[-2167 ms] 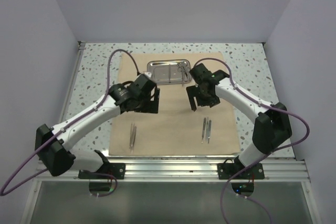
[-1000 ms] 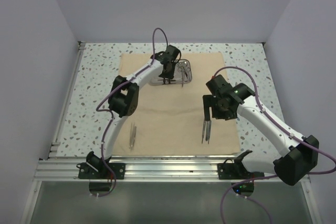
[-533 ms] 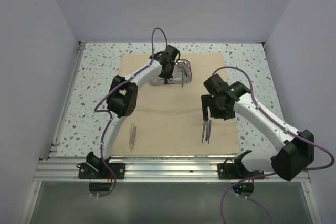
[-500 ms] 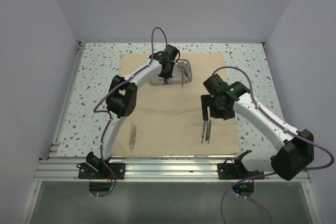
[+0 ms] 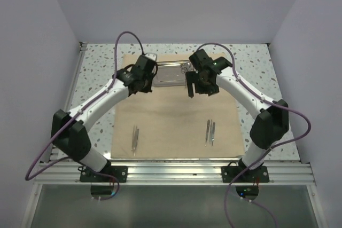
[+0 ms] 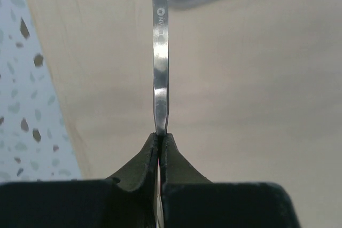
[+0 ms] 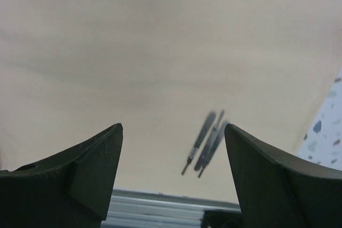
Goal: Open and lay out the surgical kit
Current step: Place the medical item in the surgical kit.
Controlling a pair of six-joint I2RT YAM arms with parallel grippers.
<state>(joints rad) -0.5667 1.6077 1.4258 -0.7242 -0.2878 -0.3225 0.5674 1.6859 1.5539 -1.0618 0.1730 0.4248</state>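
Bright even light; sheen on instrument (image 6: 160, 78); rt-wrist view blurry.

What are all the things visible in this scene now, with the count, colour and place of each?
cloth wrap: one, beige, spread flat on the table.
steel tray: one, shiny silver, far end of the cloth, partly hidden by the arms.
left instruments: one or two, silver, near left part of the cloth.
right instruments: three, silver, near right part of the cloth.
held instrument: one, silver, slim.
table: one, white, speckled.
left fingers: two, black, shut on the held instrument, beside the tray.
right fingers: two, black, open, empty, above the cloth.
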